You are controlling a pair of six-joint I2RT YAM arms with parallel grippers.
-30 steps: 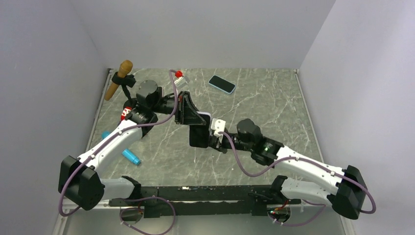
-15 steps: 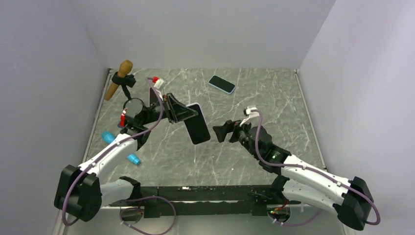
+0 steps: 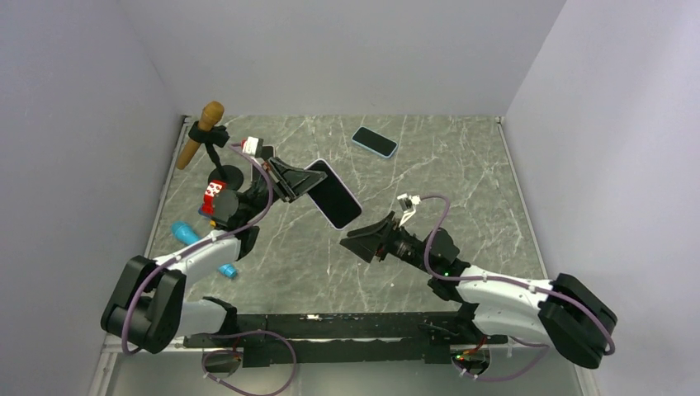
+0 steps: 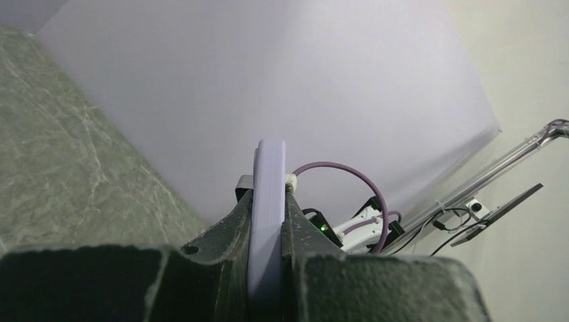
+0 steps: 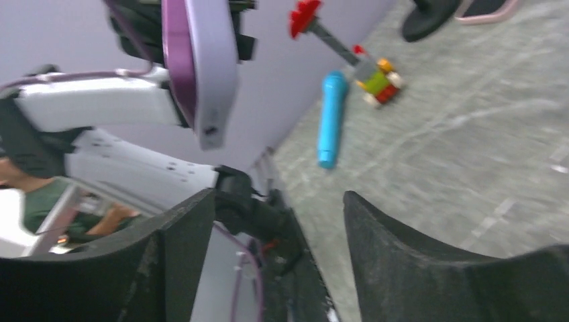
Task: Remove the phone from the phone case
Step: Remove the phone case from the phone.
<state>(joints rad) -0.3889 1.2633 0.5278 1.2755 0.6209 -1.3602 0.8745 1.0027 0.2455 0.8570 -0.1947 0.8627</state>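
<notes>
My left fingers [image 3: 293, 183] are pinched tight on the edge of the phone [image 3: 334, 195], which sits in its pale purple case [image 4: 268, 174]. They hold it tilted, up off the counter [image 3: 462, 190]. My right fingers [image 5: 191, 235] stand wide apart and empty, below and to the right of the phone, not touching it. A second phone [image 3: 375, 142] lies flat, well beyond both.

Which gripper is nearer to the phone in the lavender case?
Left. The left gripper is shut on the cased phone at its end, holding it above the table. The right gripper stands open and apart, on its near side.
</notes>
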